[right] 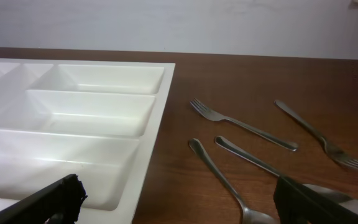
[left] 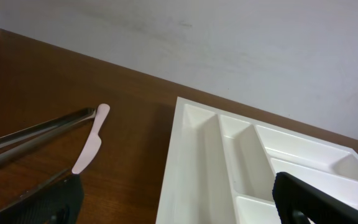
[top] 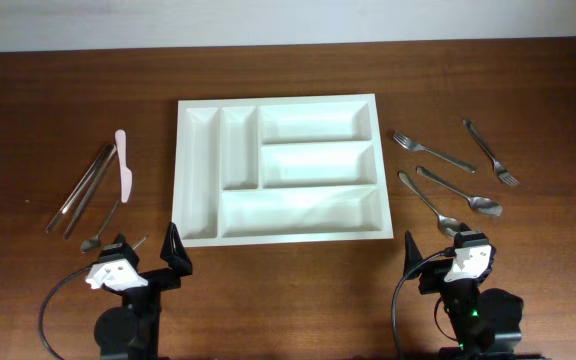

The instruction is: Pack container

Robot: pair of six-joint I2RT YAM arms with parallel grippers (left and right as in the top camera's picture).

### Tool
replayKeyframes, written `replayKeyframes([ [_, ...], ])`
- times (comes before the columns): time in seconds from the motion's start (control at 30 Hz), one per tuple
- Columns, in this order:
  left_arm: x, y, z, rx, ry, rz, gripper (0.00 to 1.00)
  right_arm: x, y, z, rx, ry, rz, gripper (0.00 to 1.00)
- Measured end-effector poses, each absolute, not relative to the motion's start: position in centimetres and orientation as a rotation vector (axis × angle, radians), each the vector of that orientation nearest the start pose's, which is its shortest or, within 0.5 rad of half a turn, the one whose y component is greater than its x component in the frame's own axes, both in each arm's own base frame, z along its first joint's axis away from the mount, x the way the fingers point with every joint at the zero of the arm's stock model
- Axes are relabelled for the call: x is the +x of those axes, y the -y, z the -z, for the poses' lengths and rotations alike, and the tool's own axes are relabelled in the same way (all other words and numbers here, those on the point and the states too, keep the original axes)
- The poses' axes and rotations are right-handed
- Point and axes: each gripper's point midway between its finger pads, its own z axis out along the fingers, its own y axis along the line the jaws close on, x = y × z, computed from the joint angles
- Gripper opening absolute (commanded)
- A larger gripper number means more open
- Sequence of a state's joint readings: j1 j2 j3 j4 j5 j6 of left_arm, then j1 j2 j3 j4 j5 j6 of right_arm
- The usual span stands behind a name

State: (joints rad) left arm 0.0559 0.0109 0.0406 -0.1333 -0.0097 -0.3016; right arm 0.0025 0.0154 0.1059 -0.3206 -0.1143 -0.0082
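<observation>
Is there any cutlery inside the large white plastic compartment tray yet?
No; the overhead view shows all five compartments of the white plastic tray bare, with metal cutlery lying outside it.

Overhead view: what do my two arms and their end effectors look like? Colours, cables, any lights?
Both are black. The left arm and right arm each carry a white block at the wrist and a thin black cable looping beside the base. The left end effector and right end effector have black wedge-shaped fingers. Only the right arm shows a small green light.
</observation>
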Motion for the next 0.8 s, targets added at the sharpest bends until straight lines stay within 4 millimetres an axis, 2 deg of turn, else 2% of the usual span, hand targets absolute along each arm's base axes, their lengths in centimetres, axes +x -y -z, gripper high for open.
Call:
replayKeyframes([
  [0.6,24.3,-1.5,-15.8,-0.305,-1.649,0.177,0.99,23.3,-2.0,-14.4,-0.091,-1.798,-0.099,0.99],
  [0.8,24.3,-1.5,-15.8,-0.305,-1.649,0.177,0.99,23.5,-1.9,-15.4,-0.081,-1.756,-0.099,0.99],
])
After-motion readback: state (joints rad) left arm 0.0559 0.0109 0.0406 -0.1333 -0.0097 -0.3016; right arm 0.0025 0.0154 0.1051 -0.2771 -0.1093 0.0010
